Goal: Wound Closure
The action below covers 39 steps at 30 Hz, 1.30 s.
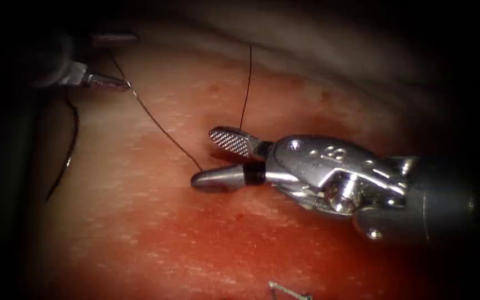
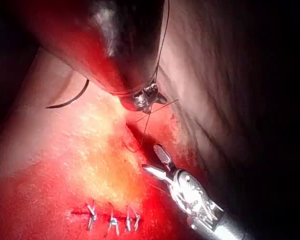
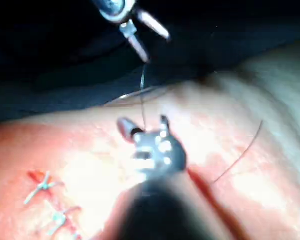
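**Open jaws beside a taut strand: snagging is the risk**

The right tool point(image 1: 202, 157) is nearest, low over the middle of the tissue point(image 1: 140, 233). Its jaws are spread wide and hold nothing. The thread point(image 1: 162, 129) meets the tissue just beside the tip of its lower jaw. From there it runs straight up to the left tool point(image 1: 131, 61) at the tissue's far left corner.

That tool's jaws are also apart. The strand crosses the tip of its lower jaw, and I cannot tell whether it is caught there or only draped. A second strand point(image 1: 245, 89) comes down from the far edge and ends behind the right tool's upper jaw.

The needle point(image 2: 72, 100) lies free at the tissue's left edge, in neither tool and not in the tissue. Finished stitches point(image 2: 112, 220) sit toward the near edge, and red fluid point(image 1: 284, 250) wets the surface around them.

I see four risks:
- With both tools open, the strand could slip off and go slack.
- The right tool could close on the wrong strand, or cut one, since both run so close to it.
- Its lower jaw could dig into the wet tissue.
- The loose needle could drag off the edge if the thread is pulled.
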Tool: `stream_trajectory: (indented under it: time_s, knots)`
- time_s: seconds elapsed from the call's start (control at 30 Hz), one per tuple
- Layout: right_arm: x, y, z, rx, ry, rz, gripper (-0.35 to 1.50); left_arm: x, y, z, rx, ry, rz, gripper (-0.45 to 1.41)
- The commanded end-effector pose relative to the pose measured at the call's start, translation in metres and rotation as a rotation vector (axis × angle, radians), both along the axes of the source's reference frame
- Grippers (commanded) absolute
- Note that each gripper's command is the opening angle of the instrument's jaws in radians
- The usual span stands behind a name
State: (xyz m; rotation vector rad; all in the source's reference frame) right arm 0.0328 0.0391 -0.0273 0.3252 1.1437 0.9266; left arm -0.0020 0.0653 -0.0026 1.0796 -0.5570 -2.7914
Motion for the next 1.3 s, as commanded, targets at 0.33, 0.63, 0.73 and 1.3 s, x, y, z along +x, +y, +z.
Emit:
stream_trajectory:
  time_s: [0.33, 0.63, 0.73, 1.3]
  knots:
    - [0.0008, 0.0002, -0.0004, -0.001, 0.012, 0.007, 1.36, -0.0011, -0.002, -0.0004, -0.07, -0.025, -0.052, -0.35]
    - [0.0014, 0.0011, -0.0046, -0.071, -0.059, 0.0, 1.25, -0.0039, -0.0057, 0.001, -0.183, 0.101, 0.045, -0.35]
    - [0.0022, 0.0008, -0.0048, -0.065, -0.141, -0.053, 1.2, -0.0065, -0.0074, 0.0019, -0.184, 0.095, 0.067, -0.35]
    - [0.0028, -0.0026, -0.0028, 0.004, -0.422, -0.158, -0.35, -0.0079, -0.008, 0.0016, -0.168, 0.09, 0.058, -0.35]
